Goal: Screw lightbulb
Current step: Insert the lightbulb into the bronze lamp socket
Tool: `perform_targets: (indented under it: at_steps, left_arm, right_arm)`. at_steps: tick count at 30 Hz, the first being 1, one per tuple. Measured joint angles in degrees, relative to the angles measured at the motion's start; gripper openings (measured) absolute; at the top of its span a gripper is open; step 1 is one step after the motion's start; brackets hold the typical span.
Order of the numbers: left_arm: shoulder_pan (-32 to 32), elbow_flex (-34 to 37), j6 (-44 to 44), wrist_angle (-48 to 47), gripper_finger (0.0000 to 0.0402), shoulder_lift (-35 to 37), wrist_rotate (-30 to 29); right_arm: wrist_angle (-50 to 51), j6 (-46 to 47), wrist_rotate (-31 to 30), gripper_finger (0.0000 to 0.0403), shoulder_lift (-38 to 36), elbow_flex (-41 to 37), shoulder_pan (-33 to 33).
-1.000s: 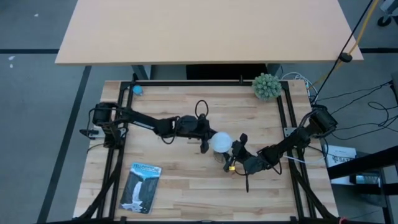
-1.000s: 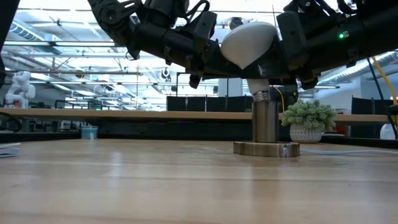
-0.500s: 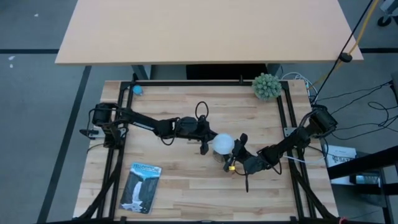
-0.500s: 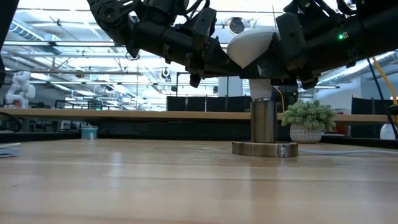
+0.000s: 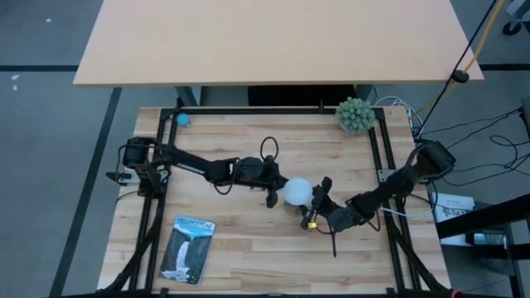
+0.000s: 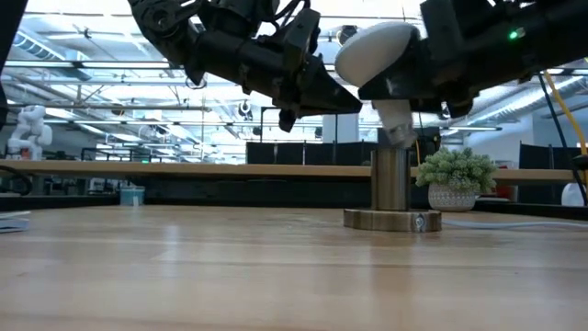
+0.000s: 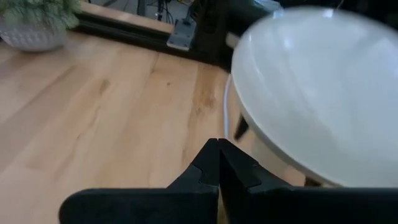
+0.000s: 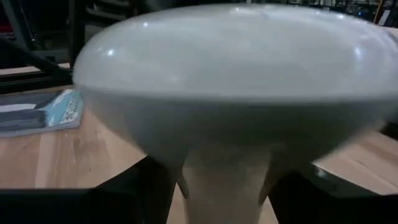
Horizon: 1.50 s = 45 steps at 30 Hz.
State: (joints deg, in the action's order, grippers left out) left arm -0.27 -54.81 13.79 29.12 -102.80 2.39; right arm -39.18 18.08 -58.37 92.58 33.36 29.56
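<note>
While tilted, lightbulb [image 6: 377,51] tops socket [image 6: 392,179].

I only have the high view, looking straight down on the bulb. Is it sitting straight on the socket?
Observer: No. The low view shows the bulb tilted, its neck meeting the socket top at a slant.
Operator: Are the left fingers open?
Observer: Shut. In the left wrist view the left gripper has its fingers pressed together, beside the bulb.
Operator: How high on the bulb is the right gripper?
Observer: The right gripper is at the neck, under the globe, by its wrist view.
</note>
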Motion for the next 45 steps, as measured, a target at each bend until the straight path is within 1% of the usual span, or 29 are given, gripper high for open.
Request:
perform_targets:
  at_steps: [4,6,10,14,17,19,23,25,33,45]
  left_arm:
    - [-1.0,0.0,1.0,-2.0,0.0,0.0,-0.2]
    - [-1.4,0.0,1.0,-2.0,0.0,0.0,-0.9]
    - [-1.6,0.0,1.0,-1.6,0.0,0.0,-1.2]
    - [-1.5,0.0,0.9,-1.4,0.0,0.0,-1.6]
    - [-1.5,-0.1,0.9,-1.0,0.0,0.0,-1.6]
    - [-1.5,-0.6,0.7,-1.0,0.0,0.0,-1.6]
    - [-1.5,-1.5,0.5,-1.1,0.0,0.0,-1.8]
    - [-1.5,-1.6,-0.2,-1.1,0.0,0.0,-1.8]
    - [-1.5,-1.7,-0.4,-3.8,0.0,0.0,-1.8]
    - [-2.0,-1.7,-0.4,-4.0,0.0,0.0,-1.8]
  right_arm:
    - [7.7,5.7,0.0,0.0212,-1.9,0.0,0.2]
    - [9.8,8.0,0.2,0.0212,-1.9,0.0,0.1]
    - [7.4,7.4,0.3,0.0212,-1.9,0.0,0.0]
    - [0.4,-0.1,0.2,0.0212,-1.9,0.0,0.0]
    - [-0.8,-2.2,0.2,0.0212,-1.9,0.0,-0.5]
    - [0.3,-1.2,1.0,0.0212,-1.9,0.0,-1.4]
    - [3.9,3.9,6.8,0.0212,-1.4,0.0,-3.5]
    - [4.2,5.2,8.3,0.0212,-1.4,0.0,-3.8]
    - [4.3,5.6,9.1,0.0212,-1.4,0.0,-3.5]
    - [6.5,8.3,9.1,0.0212,-1.4,0.0,-2.6]
